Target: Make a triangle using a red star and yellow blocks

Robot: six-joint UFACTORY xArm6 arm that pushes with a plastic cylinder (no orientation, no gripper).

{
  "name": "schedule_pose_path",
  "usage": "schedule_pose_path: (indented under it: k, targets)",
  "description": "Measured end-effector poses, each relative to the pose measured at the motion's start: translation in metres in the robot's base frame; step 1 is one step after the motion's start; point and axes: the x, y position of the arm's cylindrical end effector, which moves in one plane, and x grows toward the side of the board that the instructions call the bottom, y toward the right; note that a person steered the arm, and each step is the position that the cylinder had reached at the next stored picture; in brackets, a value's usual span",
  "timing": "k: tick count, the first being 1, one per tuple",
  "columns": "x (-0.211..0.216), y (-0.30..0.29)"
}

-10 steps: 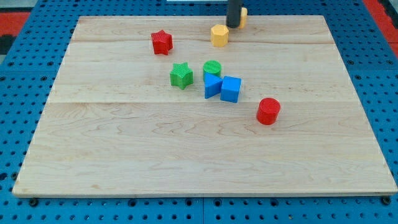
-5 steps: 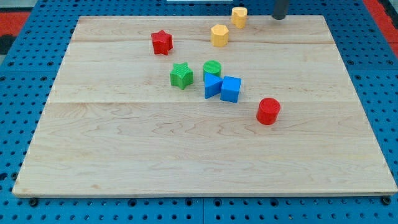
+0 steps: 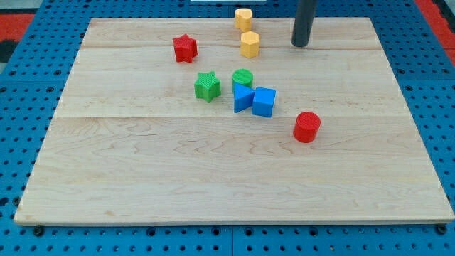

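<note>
Going left to right across the upper part of the frame: the red star [image 3: 185, 48] sits upper left of centre on the worktop [image 3: 142, 178], w/ two yellow blocks to its right, the upper yellow block [image 3: 243, 18] at the top edge and the lower yellow block [image 3: 249, 44] just below it, right up against each other. They're almost stacked in a column, so the three pts make a thin sliver, not much of a triangle yet. You'd do well to open that up: prob. shove one yellow away from the other, e.g. the lower one down-frame or rightward, contacting it square on its flat side so it slides straight and doesn't spin off. Watch the green cylinder [image 3: 242, 77] and green star [image 3: 207, 86] lower down; a long push down-frame could run into them. Keep the upper yellow from going off the top edge. Pose: the rod comes down near vertical from the top of frame, my tip [image 3: 300, 45] on the worktop, right of the lower yellow, level w/ it, clearly apart, touching nothing. No claw on this rig, so no spread/pinch state to give.
</note>
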Motion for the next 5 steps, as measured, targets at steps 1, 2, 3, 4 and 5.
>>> schedule_pose_path:
  k: [1,2,3,4,5]
  targets:
    - [-0.067,-0.009]
    - [-0.083,-0.014]
    - [-0.084,-0.034]
    - [-0.080,-0.100]
    - [-0.058,-0.150]
